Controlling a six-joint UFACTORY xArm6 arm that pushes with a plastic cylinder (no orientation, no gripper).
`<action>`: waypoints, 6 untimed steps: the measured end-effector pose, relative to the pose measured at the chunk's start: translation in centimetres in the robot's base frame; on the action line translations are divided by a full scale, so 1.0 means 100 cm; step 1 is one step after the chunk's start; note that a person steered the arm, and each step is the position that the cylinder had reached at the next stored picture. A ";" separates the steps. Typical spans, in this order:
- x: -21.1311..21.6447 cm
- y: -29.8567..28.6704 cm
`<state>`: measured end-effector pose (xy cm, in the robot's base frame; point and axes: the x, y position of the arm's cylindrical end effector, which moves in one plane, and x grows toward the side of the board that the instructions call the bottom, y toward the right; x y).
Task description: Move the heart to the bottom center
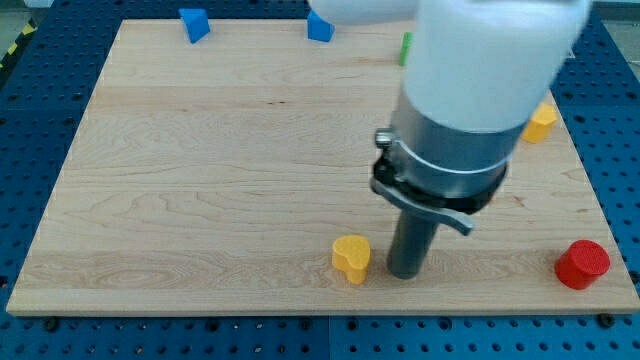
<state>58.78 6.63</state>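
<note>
The yellow heart [351, 257] lies on the wooden board [200, 180] near the bottom edge, about at the centre. My tip [406, 273] stands just to the right of the heart, a small gap apart, near the bottom edge. The arm's body hides much of the board's upper right.
A red cylinder [582, 264] sits at the bottom right corner. A yellow block [541, 122] shows partly at the right edge behind the arm. A blue block [194, 23] and another blue block [319, 27] sit at the top edge. A green block [407, 47] peeks out beside the arm.
</note>
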 end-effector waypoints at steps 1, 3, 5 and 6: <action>0.000 -0.016; -0.008 -0.036; -0.132 -0.010; -0.203 -0.009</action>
